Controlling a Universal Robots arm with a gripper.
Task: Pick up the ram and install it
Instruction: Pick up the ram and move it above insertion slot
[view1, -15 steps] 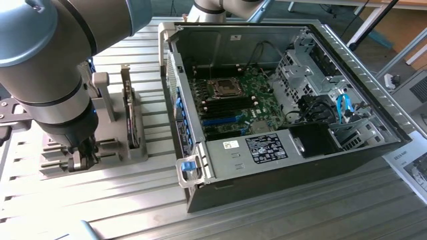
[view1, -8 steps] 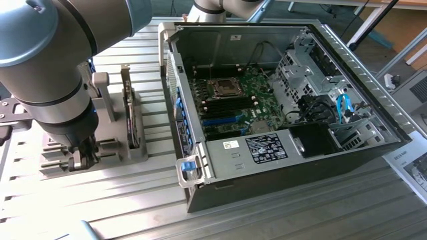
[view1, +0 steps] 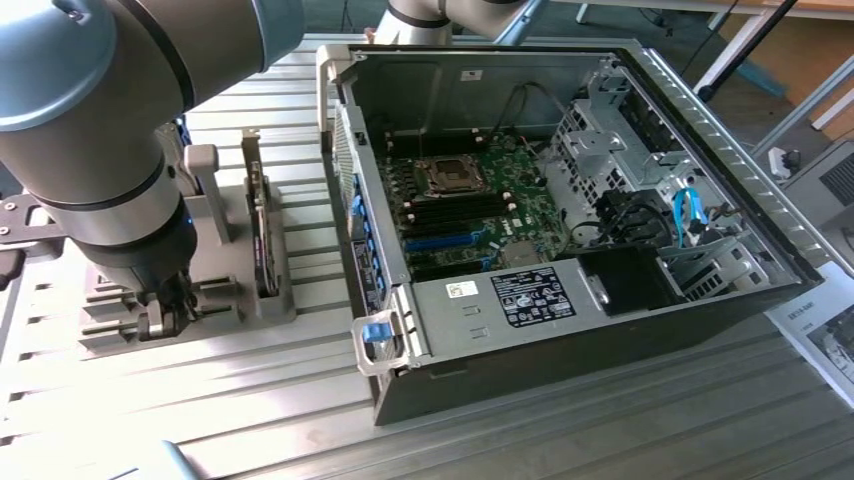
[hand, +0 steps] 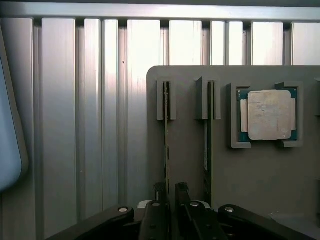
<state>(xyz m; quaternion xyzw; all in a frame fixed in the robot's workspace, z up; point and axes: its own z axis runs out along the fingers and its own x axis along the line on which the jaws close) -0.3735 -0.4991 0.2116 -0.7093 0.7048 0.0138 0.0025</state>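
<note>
Barely begun: the ram (hand: 166, 130), a long thin green circuit-board stick seen edge-on, stands in its slot in the flat grey plastic holder (hand: 190, 150), not yet lifted. The open black computer case (view1: 601, 360) sits well apart from the jaws. The black gripper (hand: 170, 189) straddles the stick's end, which runs between the jaws; whether they pinch it I cannot tell.

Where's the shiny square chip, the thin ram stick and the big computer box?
Square chip (hand: 270, 114): wrist view, middle of its silver lid.
Ram stick (hand: 166, 145): wrist view, its thin edge, slot farther from the chip.
Computer box (view1: 534, 358): exterior view, its dark outer wall.
</note>
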